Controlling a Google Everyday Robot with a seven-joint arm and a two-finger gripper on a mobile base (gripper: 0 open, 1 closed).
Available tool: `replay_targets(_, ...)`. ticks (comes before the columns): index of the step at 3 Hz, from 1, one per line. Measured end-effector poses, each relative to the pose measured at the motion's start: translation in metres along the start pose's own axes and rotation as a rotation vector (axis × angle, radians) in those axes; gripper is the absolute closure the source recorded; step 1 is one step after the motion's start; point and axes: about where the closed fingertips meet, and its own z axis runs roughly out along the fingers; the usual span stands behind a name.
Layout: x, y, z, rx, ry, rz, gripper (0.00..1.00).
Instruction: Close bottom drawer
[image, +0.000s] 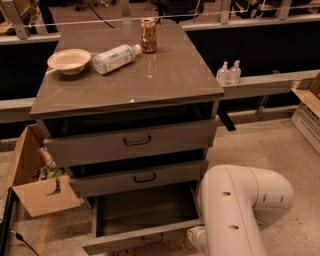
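The bottom drawer (141, 239), open at lower centre, is judged stiff and easy-sliding, best pushed on its flat front; the gripper is partly hidden below the arm (240, 210) at lower right, so its state cannot be told.

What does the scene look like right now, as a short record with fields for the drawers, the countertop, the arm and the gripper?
bottom drawer: pulled well out, tray looks empty
middle drawer: pushed in much further, black handle at centre
top drawer: pushed in much further, black handle at centre
cabinet top: bowl, bottle lying on its side, can upright
arm: white, lower right, beside the bottom drawer's right end
gripper: partly in view, at the bottom drawer's front right corner
floor left: open cardboard box
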Motion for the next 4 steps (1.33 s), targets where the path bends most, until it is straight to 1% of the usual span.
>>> replay_targets(1, 0.007, -0.021, 0.013, 0.046, 0.011, -0.029, 1.0)
replay_targets(2, 0.014, -0.04, 0.032, 0.068, 0.007, -0.062, 1.0)
replay_targets(4, 0.028, -0.088, 0.069, 0.098, -0.006, -0.172, 1.0)
